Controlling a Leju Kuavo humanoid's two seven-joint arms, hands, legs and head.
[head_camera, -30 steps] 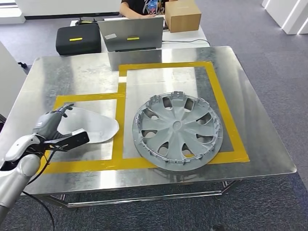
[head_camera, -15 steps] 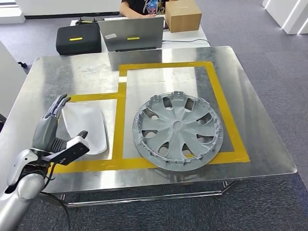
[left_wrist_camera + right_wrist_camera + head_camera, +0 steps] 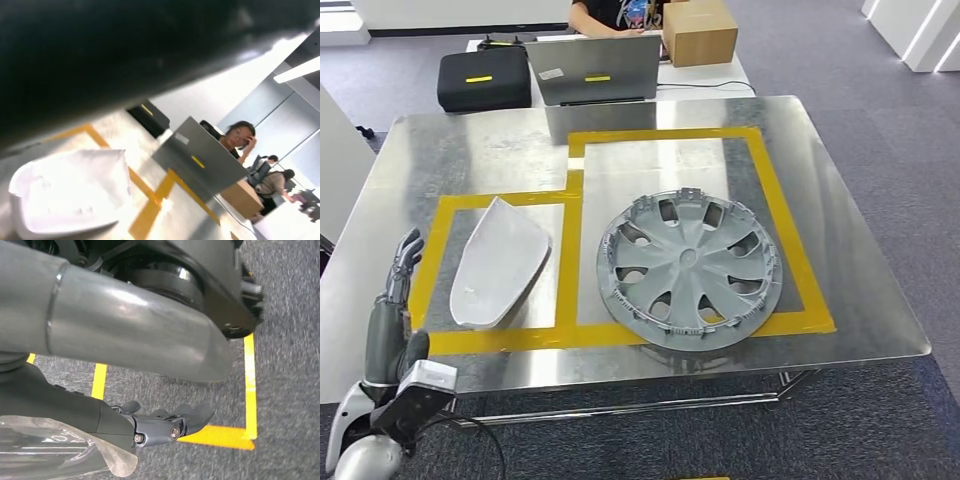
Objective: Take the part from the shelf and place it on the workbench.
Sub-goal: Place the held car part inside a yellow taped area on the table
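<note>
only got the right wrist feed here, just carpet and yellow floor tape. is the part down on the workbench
Observer: Yes. In the head view the white part lies flat on the workbench, inside the smaller yellow-taped box.
Operator: is the left hand off it
Observer: The left hand is apart from the part, by the bench's near left corner, fingers spread, holding nothing.
Operator: anything else on the bench
Observer: A grey wheel cover lies in the larger taped box, to the right of the part and not touching it.
</note>
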